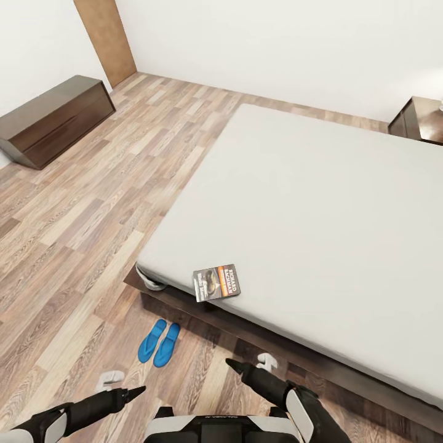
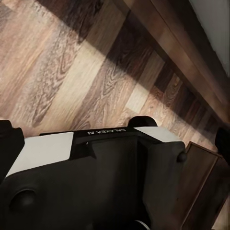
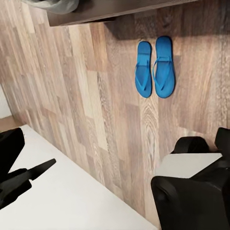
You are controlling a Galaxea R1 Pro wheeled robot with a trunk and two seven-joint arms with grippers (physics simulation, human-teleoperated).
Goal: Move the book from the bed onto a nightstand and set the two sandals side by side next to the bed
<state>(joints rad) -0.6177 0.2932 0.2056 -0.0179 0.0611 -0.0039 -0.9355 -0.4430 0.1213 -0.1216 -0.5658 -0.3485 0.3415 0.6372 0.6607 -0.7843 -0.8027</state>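
The book [image 1: 216, 283] lies flat on the pale mattress of the bed [image 1: 320, 203], close to its near edge by the corner. The two blue sandals [image 1: 159, 342] lie side by side on the plank floor just in front of the bed frame; the right wrist view has them too [image 3: 154, 67]. A dark nightstand [image 1: 423, 118] stands beyond the bed's far right corner. My left gripper [image 1: 136, 389] and right gripper [image 1: 231, 363] hover low over the floor on either side of the sandals, both open and empty, with dark fingers [image 3: 8, 148] at the edges of each wrist view.
A long low dark bench [image 1: 55, 120] stands against the left wall, and a brown door [image 1: 106, 38] is at the back left. A grey crumpled lump [image 1: 151, 280] hangs at the bed's near corner. My own base [image 2: 105, 163] is below the arms. Open floor stretches left of the bed.
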